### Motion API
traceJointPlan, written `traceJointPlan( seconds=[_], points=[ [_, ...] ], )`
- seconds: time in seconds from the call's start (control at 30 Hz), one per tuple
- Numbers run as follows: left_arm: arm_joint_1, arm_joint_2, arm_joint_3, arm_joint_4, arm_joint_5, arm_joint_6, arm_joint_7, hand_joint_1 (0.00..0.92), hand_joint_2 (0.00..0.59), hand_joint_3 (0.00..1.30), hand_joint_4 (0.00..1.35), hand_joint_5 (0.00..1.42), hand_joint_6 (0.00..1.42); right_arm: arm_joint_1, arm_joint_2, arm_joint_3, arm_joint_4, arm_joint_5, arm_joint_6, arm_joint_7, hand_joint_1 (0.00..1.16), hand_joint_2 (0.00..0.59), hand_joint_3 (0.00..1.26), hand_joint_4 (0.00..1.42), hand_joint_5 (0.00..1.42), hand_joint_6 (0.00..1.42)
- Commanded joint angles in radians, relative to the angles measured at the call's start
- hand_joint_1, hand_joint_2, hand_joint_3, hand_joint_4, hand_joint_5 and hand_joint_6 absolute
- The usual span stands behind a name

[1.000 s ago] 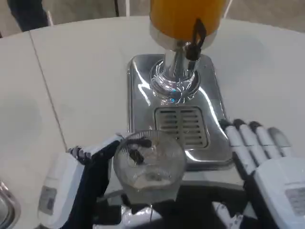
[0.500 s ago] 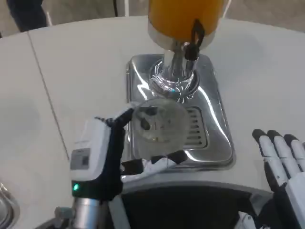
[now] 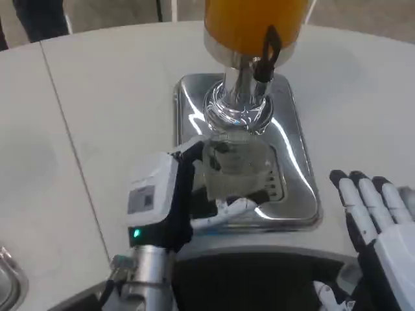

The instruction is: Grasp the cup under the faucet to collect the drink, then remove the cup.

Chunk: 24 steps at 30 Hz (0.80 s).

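A clear plastic cup (image 3: 237,167) is held over the drip grille of the chrome dispenser base (image 3: 295,139), just in front of the black faucet lever (image 3: 267,53). My left hand (image 3: 170,197) grips the cup from its left side, thumb on the near wall, fingers round the far wall. The cup looks empty. Above it is the orange drink tank (image 3: 253,23) on its chrome column (image 3: 238,97). My right hand (image 3: 376,223) is held above the table at the lower right, fingers spread, holding nothing.
The white round table (image 3: 97,123) stretches to the left and behind the dispenser. A metal rim (image 3: 8,282) shows at the lower left corner. A dark edge runs along the table front below the base.
My left hand has carried the cup forward and to the right, from the table's front edge to above the grille under the faucet. My right hand hardly moved at the lower right.
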Motion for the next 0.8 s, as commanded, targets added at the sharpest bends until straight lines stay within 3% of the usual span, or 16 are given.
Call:
traceJointPlan(
  seconds=[0.03,0.4,0.7,0.8],
  points=[
    [-0.070,-0.016,-0.021,0.070,-0.017,-0.001,0.055,0.548,0.097,1.08,1.11,1.42,1.42,-0.003,-0.001,-0.014,0.008,0.003,0.004,0.020,0.48,0.501,0.00,0.00,0.00,0.00],
    [-0.203,-0.053,-0.047,0.258,-0.054,0.056,0.113,0.551,0.103,1.08,1.11,1.42,1.42,-0.018,0.004,-0.024,0.015,0.003,0.011,0.060,0.47,0.507,0.00,0.00,0.00,0.00],
    [-0.241,-0.061,-0.077,0.327,-0.081,0.045,0.148,0.555,0.106,1.07,1.10,1.42,1.42,-0.045,0.004,-0.017,0.028,-0.013,0.007,0.074,0.47,0.505,0.00,0.00,0.00,0.00],
    [-0.248,-0.063,-0.085,0.346,-0.086,0.062,0.142,0.526,0.113,1.02,1.08,1.35,1.41,-0.067,0.012,-0.013,0.039,-0.010,0.017,0.076,0.48,0.503,0.00,0.00,0.00,0.00]
  ],
)
